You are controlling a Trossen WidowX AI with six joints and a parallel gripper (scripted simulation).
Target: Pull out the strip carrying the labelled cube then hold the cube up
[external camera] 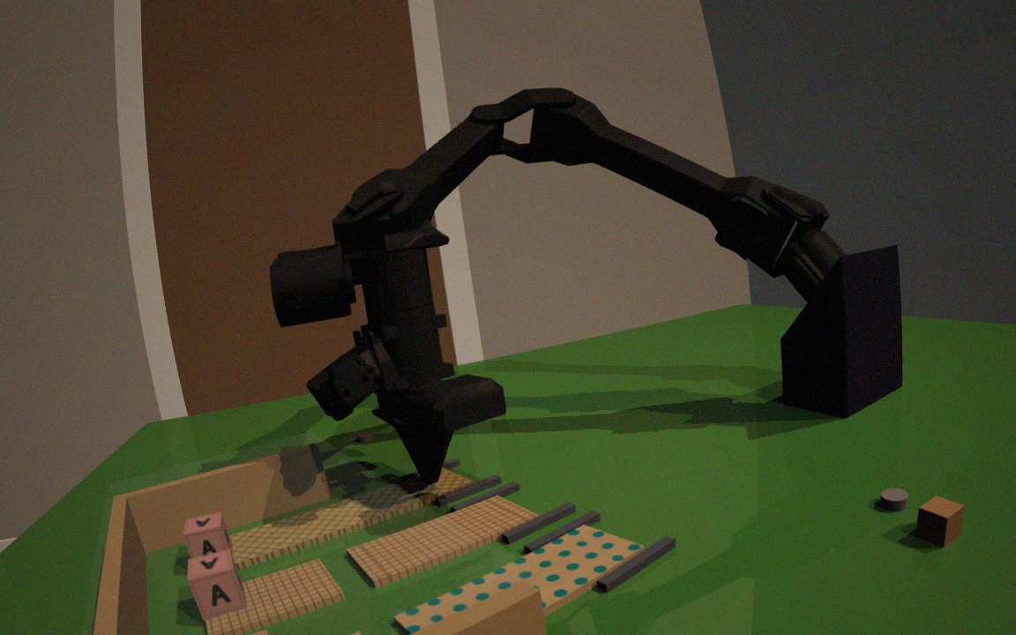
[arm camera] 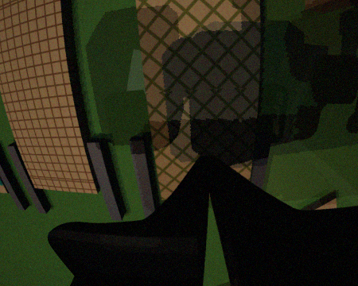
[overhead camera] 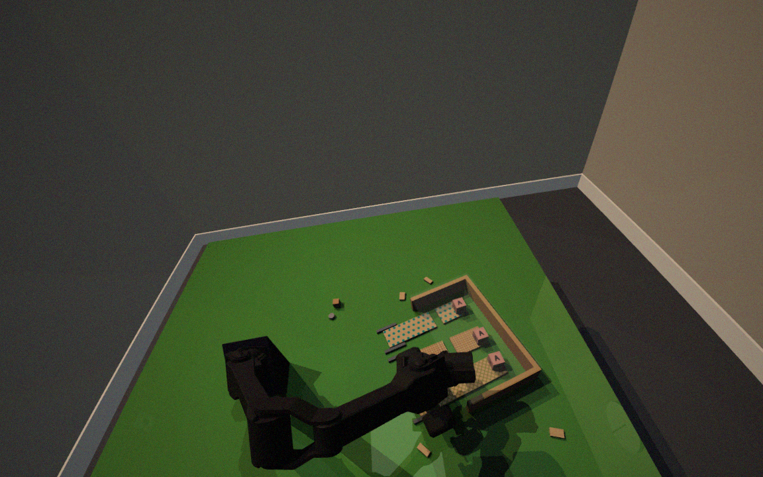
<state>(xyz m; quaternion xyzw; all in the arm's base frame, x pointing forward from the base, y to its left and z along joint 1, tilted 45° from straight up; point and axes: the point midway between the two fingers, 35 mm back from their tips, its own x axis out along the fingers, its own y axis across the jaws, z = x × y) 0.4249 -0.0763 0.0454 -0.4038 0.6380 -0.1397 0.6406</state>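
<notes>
"What does the top view give?"
"A long tan strip with diagonal crosshatching (overhead camera: 481, 375) (external camera: 314, 517) (arm camera: 215, 79), a pink cube marked A (overhead camera: 495, 359) (external camera: 205, 535) on its far end."
"Exterior?"
"The black gripper (external camera: 430, 479) (arm camera: 207, 164), closed on nothing, points down at the strip's near end."
"Wrist?"
"Its fingertips meet over that strip, between dark grey bars (arm camera: 144, 179)."

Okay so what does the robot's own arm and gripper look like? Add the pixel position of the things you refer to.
The arm (overhead camera: 366, 409) (external camera: 653, 166) is matte black, with chunky joints and slimmer links. The gripper (external camera: 429, 477) (arm camera: 207, 164) is black too, its fingers tapering to points. I can't make out any cables or markings.
</notes>
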